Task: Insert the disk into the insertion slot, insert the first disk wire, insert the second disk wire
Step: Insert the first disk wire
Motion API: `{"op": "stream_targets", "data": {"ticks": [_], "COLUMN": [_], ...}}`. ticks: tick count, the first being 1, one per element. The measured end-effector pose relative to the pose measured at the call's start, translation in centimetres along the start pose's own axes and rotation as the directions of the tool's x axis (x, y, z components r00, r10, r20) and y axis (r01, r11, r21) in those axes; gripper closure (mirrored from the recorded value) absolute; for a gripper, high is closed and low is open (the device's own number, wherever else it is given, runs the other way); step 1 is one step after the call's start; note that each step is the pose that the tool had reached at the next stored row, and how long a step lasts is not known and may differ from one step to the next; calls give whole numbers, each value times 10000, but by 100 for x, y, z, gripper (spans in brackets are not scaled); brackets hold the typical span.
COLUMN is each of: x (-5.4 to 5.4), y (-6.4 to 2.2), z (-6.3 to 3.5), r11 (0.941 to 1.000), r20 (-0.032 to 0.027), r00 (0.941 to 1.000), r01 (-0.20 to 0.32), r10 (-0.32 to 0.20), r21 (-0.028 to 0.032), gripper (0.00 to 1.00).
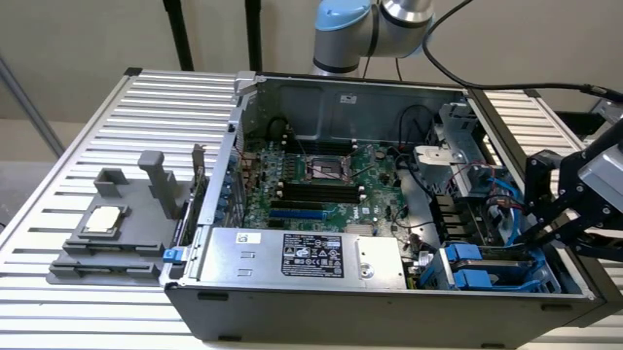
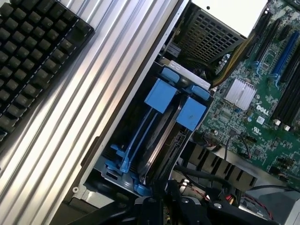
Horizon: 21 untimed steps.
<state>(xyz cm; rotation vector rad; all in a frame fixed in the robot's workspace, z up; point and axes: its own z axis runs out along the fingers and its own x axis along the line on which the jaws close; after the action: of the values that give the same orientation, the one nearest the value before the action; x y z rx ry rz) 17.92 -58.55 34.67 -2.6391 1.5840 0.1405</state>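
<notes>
Setting: An open desktop computer case [image 1: 389,315] rests on a slatted metal worktop [image 1: 87,146], its inside facing up.

Disk, look: The disk [image 2: 145,136] shows mostly as its bright blue plastic carrier, with thin blue rails and square blue tabs at one end. A dark slab edge runs between the rails. I cannot make out its silver face or its label.

Disk, place: It sits inside the insertion slot [image 2: 105,174], a grey metal cage in the case's near corner on the exterior view's right, just beside the silver power supply [image 1: 253,251].

Disk, direction: Its long axis runs along the case's near wall. The tabbed end points toward the power supply, on the exterior view's left. The other end points toward the case's side wall.

End effector: The black end effector [image 1: 540,237] reaches down into the case at the cage end away from the tabs. Its fingers are drawn together. I cannot tell whether they pinch anything.

Nearby: A green motherboard [image 1: 322,182] fills the case's middle. A black keyboard [image 2: 33,56] lies on the worktop beside the case. A grey fixture [image 1: 107,248] stands on the exterior view's left.
</notes>
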Motion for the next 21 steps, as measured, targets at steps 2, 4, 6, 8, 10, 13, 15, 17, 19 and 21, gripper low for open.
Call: {"op": "stream_targets", "data": {"ticks": [2, 4, 6, 8, 10, 13, 15, 17, 19, 21], "x": [-25, -57, -96, -132, -147, -150, -150, -149, -149, -149], "y": [40, 96, 168, 235, 264, 268, 268, 268, 268, 268], "z": [-33, -54, -58, -55, -53, -54, -52, -50, -49, -46], "r11": [10000, 10000, 10000, 10000, 10000, 9997, 9987, 9968, 9941, 9904], "r20": [-1, 0, 0, 5, 29, 72, 94, 115, 129, 141], "r00": [10000, 10000, 10000, 10000, 10000, 9997, 9987, 9968, 9941, 9904], "r01": [8, 13, 13, 11, -1, -212, -496, -784, -1075, -1373], "r10": [-8, -13, -13, -11, 1, 213, 497, 786, 1077, 1375], "r21": [-1, -1, -2, -11, -53, -120, -135, -146, -145, -138], "gripper": [83, 83, 83, 83, 83, 83, 83, 83, 83, 83]}}
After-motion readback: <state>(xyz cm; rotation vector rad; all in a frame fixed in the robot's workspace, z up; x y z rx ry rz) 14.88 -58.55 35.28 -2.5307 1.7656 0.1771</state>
